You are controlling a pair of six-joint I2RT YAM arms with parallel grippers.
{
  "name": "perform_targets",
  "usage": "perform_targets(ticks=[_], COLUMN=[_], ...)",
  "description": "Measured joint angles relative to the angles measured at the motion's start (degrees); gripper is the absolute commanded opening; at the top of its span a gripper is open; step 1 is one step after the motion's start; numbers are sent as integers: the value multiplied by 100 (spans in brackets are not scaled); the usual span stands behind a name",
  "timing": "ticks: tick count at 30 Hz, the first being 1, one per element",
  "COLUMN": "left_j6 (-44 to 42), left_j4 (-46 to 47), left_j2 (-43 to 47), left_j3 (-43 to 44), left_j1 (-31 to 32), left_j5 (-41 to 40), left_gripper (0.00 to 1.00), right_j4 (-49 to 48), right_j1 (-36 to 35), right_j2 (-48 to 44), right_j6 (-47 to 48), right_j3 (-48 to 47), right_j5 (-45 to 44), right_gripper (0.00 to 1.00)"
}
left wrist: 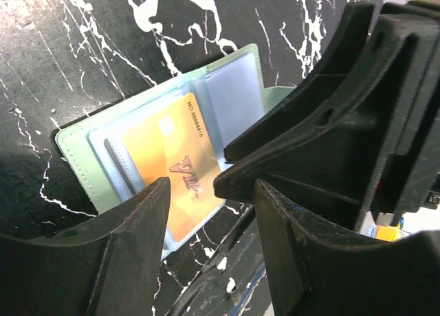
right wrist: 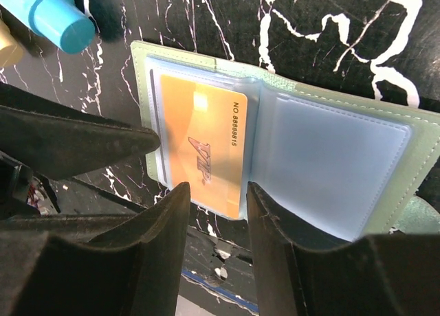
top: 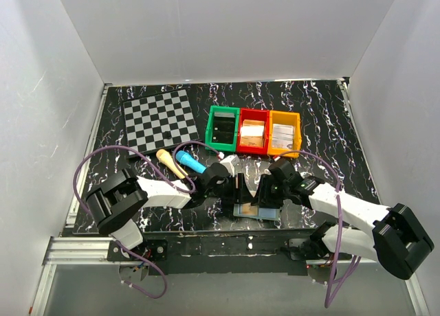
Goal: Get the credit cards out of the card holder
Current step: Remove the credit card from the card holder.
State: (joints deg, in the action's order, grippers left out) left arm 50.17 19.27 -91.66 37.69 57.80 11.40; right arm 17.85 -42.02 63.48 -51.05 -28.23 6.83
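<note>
card holder (right wrist: 330, 158) open, orange card (right wrist: 199, 148) inside; left fingers (left wrist: 127, 257), right fingers (right wrist: 141, 261) half-parted, empty

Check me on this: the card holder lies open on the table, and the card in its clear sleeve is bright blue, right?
Not quite. The card holder does lie open on the table, but the card in its clear sleeve is orange, not blue. The right wrist view shows this plainly. The only bright blue thing there is a cylinder lying beside the holder.
</note>
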Motion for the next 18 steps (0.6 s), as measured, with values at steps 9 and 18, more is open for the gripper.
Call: perform_targets(ticks=[9,18], left_j6=[7,131], left_j4=[4,50], left_j2=[-238,-278], left_j3=[-2,-2], left_j1=[-9,-11], left_j5=[26,46], left_gripper=[51,51], right_j4=[2,-98], right_j1=[0,9], right_j2=[70,28], right_j6=[20,17], right_j3=[48,142], right_j5=[7,83], right_gripper=[47,45])
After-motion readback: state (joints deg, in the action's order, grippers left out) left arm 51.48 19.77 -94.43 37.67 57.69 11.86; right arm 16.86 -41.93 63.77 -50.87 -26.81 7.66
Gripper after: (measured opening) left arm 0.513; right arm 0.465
